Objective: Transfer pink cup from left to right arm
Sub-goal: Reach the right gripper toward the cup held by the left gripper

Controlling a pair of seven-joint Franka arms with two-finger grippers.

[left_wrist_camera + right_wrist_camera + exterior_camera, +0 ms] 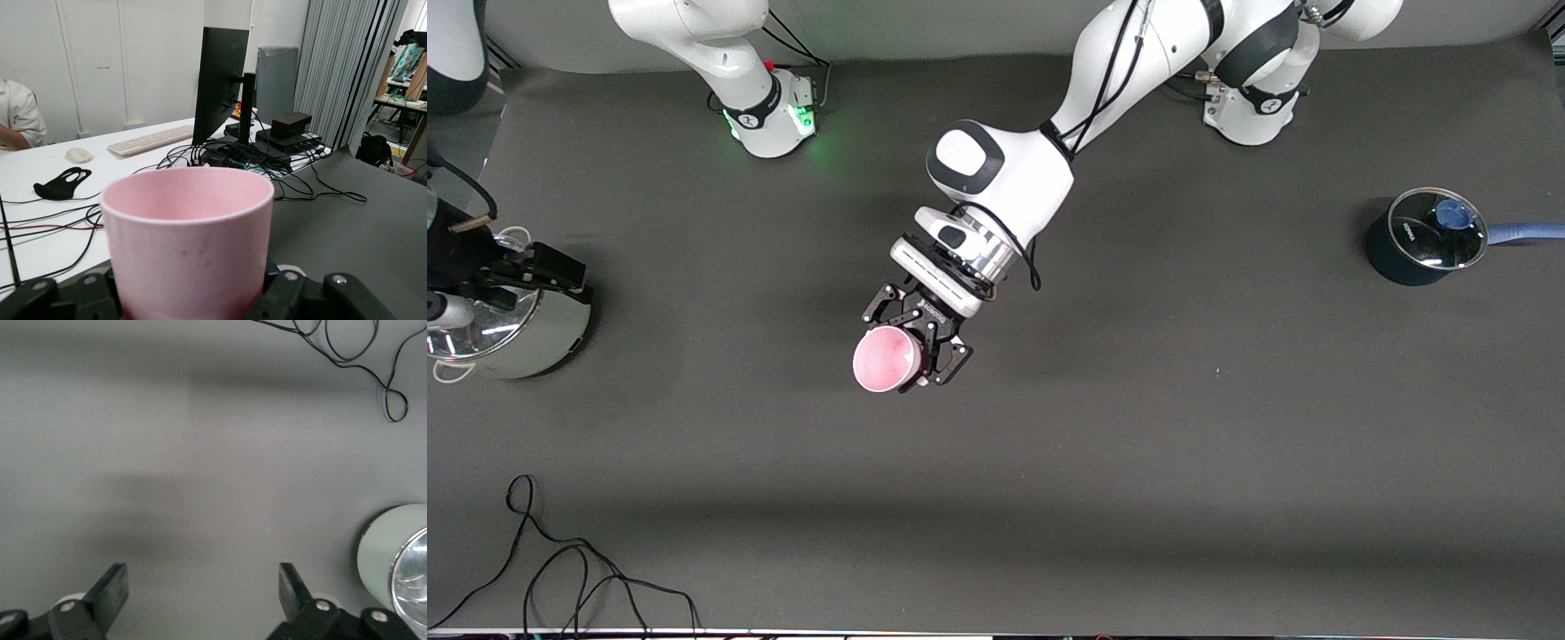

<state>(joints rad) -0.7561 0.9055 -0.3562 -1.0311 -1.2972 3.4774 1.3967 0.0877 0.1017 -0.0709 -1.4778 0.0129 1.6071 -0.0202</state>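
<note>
Dark table mat lies under the pink cup, clamped by the left gripper mid-table, while the right gripper, spread wide above the pale green pot, risks a dropped handoff if release is mistimed.

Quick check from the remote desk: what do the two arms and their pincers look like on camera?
Both arms have glossy white shells with black joint bands. The left arm carries black cables down to a silver wrist ring, and the left pincer is black. The right pincer has black fingers; green lights glow on the right arm's base.

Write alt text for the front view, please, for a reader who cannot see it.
The left end effector, over the middle of the dark grey table mat, is shut on a small pale-pink tapered plastic cup. The right end effector moves, open, above a pale green pot.
</note>
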